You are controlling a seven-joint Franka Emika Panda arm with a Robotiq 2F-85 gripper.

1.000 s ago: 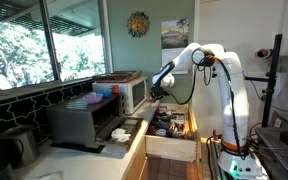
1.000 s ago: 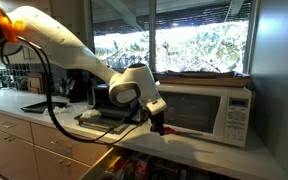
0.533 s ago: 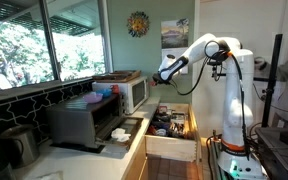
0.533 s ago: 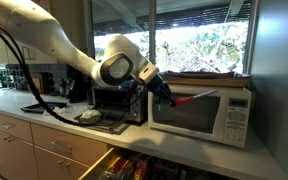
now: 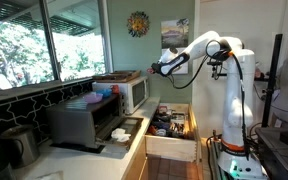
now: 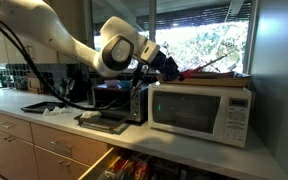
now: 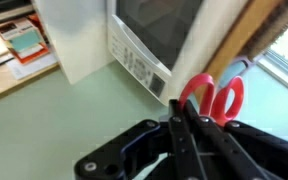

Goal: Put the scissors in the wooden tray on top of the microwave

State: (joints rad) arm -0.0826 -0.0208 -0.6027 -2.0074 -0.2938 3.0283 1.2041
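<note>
Progress, as we judge it, is past the halfway mark: the pick-up is done and the placing is left. Reading an exterior view from the left, we meet the dark grey oven (image 6: 112, 100). Next comes the gripper (image 6: 167, 66), up at about the level of the microwave's top, its fingers pressed together on the scissors (image 6: 199, 69). The red handles point right, toward the wooden tray (image 6: 219, 80) that lies on top of the microwave (image 6: 199, 112). Whether the scissors' far end is over the tray's left rim or just beside it, we cannot tell.

In the wrist view the fingers clamp the blades, the red loops show just past the fingertips, and the microwave's front lies beyond. A brown edge, likely the tray, is at the far right.

So the scissors are in the air, in the grip, near the tray but not in it. What is left, we think, is to carry them right over the tray, lower them inside its rims and let go.
</note>
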